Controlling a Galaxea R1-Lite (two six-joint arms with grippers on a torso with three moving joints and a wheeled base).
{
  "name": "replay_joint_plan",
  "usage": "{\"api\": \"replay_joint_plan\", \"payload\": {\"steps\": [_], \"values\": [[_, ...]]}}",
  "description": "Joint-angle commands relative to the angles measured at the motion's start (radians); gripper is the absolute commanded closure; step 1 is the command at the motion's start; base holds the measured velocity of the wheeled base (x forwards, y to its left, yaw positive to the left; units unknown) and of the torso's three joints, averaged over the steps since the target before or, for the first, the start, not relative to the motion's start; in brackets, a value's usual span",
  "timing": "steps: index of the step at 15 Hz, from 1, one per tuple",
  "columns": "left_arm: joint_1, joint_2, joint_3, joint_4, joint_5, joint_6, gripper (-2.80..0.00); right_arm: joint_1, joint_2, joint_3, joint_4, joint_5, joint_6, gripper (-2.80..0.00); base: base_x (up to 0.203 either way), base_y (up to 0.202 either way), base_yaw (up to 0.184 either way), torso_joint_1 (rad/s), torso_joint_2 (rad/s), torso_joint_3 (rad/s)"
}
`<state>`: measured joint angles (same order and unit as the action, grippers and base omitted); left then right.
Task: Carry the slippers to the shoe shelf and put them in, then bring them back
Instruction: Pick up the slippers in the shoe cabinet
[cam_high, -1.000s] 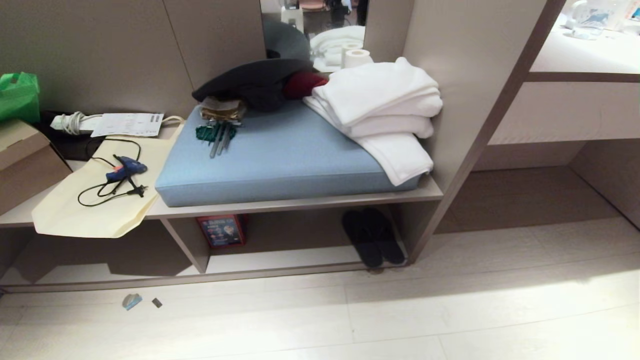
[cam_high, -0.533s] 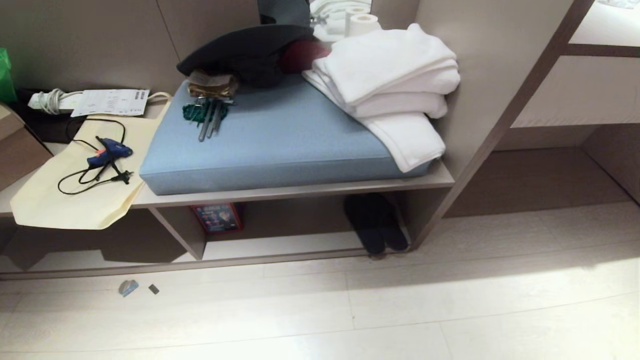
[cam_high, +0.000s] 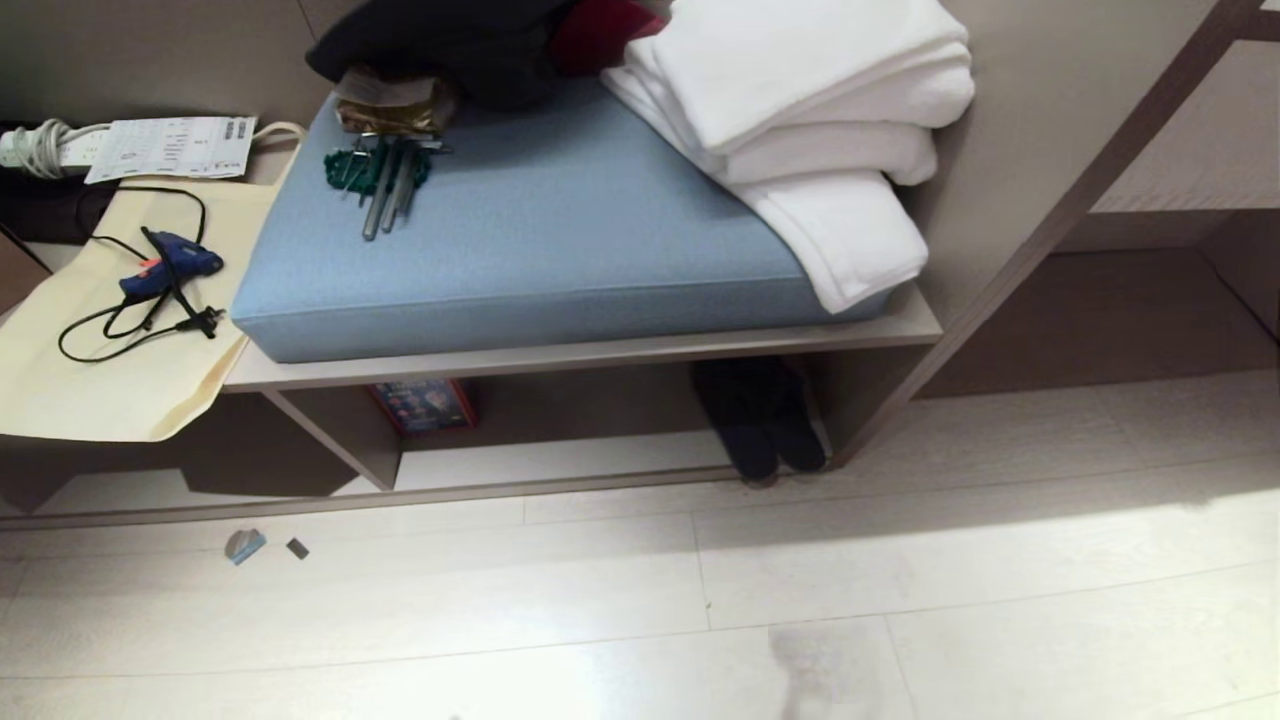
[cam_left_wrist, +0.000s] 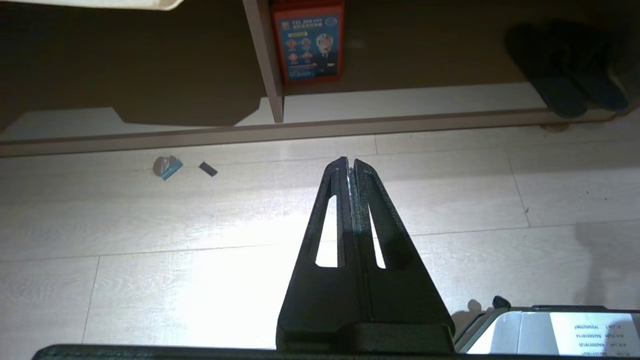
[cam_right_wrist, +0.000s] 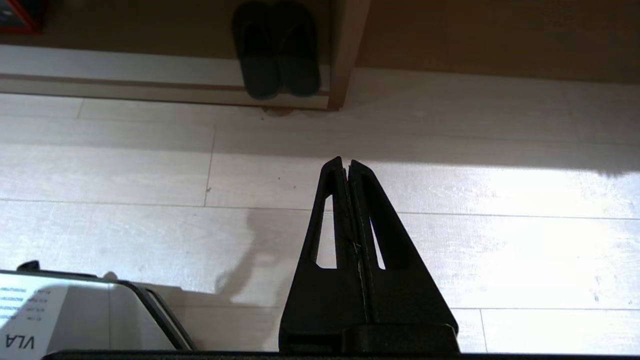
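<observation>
slippers (cam_high: 762, 425) toes hidden in shadow under bench; dark clothing (cam_high: 440, 40) cut off

slippers (cam_high: 762, 420): soft dark cloth, matt, with thin soles
shoe shelf (cam_high: 560, 458): beige-grey wood boards, smooth and matt, with a pale bottom board
floor (cam_high: 640, 600): pale wood-look planks, smooth, with a light shine
cushion (cam_high: 540, 240): blue woven cloth, matt, fine texture
towels (cam_high: 820, 120): white, thick soft cloth, fluffy
bag (cam_high: 110, 380): cream cloth, flat and matt
left gripper (cam_left_wrist: 348, 167): black matt plastic
right gripper (cam_right_wrist: 345, 167): black matt plastic
glue gun (cam_high: 170, 270): blue plastic, a little glossy
</observation>
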<state>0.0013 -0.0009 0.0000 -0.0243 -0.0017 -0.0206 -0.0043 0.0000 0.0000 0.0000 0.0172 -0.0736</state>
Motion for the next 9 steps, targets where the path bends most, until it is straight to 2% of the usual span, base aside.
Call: {"api": "replay_joint_plan", "payload": {"steps": [1,9], "values": [[0.0,0.001,0.008,0.0,0.0,-0.001,0.0,0.0,0.002,0.0,0.0,0.0,-0.002,0.0,0.0,0.0,0.0,-0.002,0.01,-0.202],[0.0,0.001,0.008,0.0,0.0,-0.001,0.0,0.001,0.002,0.0,0.0,0.001,-0.002,0.0,0.0,0.0,0.0,0.003,0.0,-0.197]]}}
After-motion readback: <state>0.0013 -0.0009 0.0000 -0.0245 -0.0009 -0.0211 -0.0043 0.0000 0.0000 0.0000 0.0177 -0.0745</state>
